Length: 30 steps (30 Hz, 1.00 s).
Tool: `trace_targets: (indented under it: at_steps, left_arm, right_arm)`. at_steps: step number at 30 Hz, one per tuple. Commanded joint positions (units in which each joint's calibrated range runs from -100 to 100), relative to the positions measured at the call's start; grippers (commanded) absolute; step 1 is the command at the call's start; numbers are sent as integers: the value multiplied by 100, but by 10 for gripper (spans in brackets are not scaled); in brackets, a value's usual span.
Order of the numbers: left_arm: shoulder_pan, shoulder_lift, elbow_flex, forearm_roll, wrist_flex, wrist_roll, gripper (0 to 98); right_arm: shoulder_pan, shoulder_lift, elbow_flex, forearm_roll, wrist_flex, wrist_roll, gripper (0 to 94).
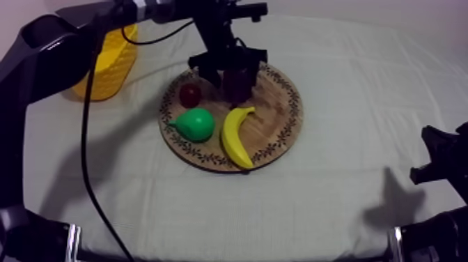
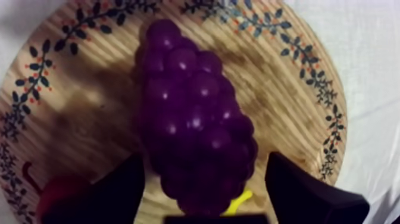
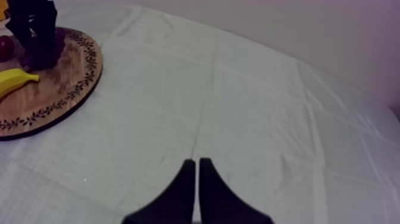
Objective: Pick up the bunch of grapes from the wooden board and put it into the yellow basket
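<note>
The purple bunch of grapes (image 2: 196, 125) lies on the round wooden board (image 2: 280, 89), toward its far side in the top view (image 1: 239, 83). My left gripper (image 2: 205, 159) hangs right over the bunch. It is open, one black finger (image 2: 119, 190) on each side of the grapes and slim gaps between. From above, the left gripper (image 1: 230, 70) covers part of the bunch. The yellow basket (image 1: 108, 63) stands at the far left, apart from the board (image 1: 278, 118). My right gripper (image 3: 197, 176) is shut on nothing over bare cloth, low at the right (image 1: 433, 155).
On the board with the grapes lie a small red fruit (image 1: 190, 94), a green pear (image 1: 195, 124) and a banana (image 1: 237, 136). The right wrist view takes in the board's edge (image 3: 65, 89), the banana (image 3: 15, 80) and the left gripper (image 3: 36, 36).
</note>
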<state>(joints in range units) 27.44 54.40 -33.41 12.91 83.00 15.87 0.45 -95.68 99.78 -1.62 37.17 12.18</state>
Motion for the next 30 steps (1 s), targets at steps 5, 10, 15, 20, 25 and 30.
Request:
trace_targets:
  at_steps: [5, 10, 15, 20, 25, 30]
  left_arm:
    - [-29, 300, -294, 78, 91, -14, 763]
    - [-34, 511, -592, 97, 274, 6, 764]
    - [-44, 633, -709, 131, 349, -14, 764]
    - [-51, 640, -684, 138, 357, -12, 751]
    - [-60, 592, -574, 142, 271, -10, 693]
    - [-62, 510, -433, 147, 119, -50, 646]
  right_arm:
    - [0, 0, -1, -2, 1, 1, 5]
    - [0, 0, -1, -2, 1, 1, 5]
    - [0, 0, -1, -2, 1, 5, 5]
    - [0, 0, -1, -2, 1, 6, 5]
    - [0, 0, -1, -2, 1, 6, 5]
    - [0, 0, -1, -2, 1, 6, 5]
